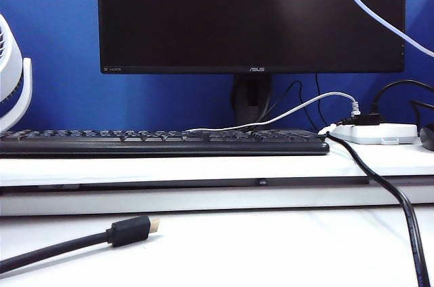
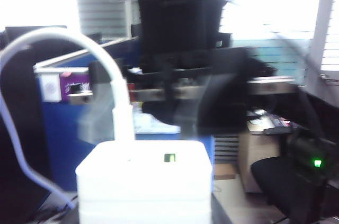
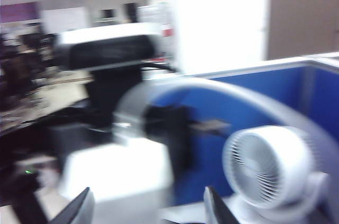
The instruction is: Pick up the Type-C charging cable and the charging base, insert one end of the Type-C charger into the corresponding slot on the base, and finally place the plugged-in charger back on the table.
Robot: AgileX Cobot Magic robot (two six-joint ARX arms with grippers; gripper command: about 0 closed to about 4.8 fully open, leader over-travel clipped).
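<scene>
The charging base (image 2: 143,181), a white box with a small green light, is held up in the air and fills the space at my left gripper (image 2: 144,211). That gripper's fingers are hidden behind the base. The Type-C charging cable (image 2: 121,105) has its plug standing in the base's upper face, and its cord arcs away. My right gripper (image 3: 147,196) is open wide with nothing between its fingertips (image 3: 83,204). The blurred base (image 3: 114,173) lies beyond them. Neither gripper shows in the exterior view. There, only a stretch of the white cord (image 1: 380,19) crosses the upper right corner.
On the raised shelf are a black keyboard (image 1: 163,143), a monitor (image 1: 251,15) and a white power strip (image 1: 376,133) with plugs in it. A black gold-tipped cable (image 1: 129,231) lies on the desk at the left and a thick black cable (image 1: 407,219) runs down the right. A white fan (image 1: 13,83) stands at the far left.
</scene>
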